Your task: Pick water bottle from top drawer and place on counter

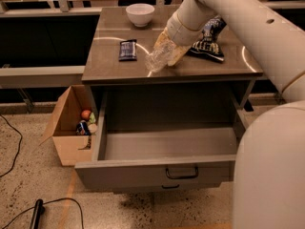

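Releasing water bottle (154, 61), claw (168, 50) over counter (107, 67) centre

Speckled beige floor (28, 185) below front edge of desk (109, 66). Open cardboard box (66, 144) on floor by desk's left edge, small items inside. Black cable with plug (37, 213) at bottom left. Pale long ledge (38, 75) beyond left edge, dark panels behind. Gripper (167, 49) releasing water bottle (155, 60) near desk's front edge.

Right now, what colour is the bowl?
White bowl, camera view; gripper releases water bottle over counter.
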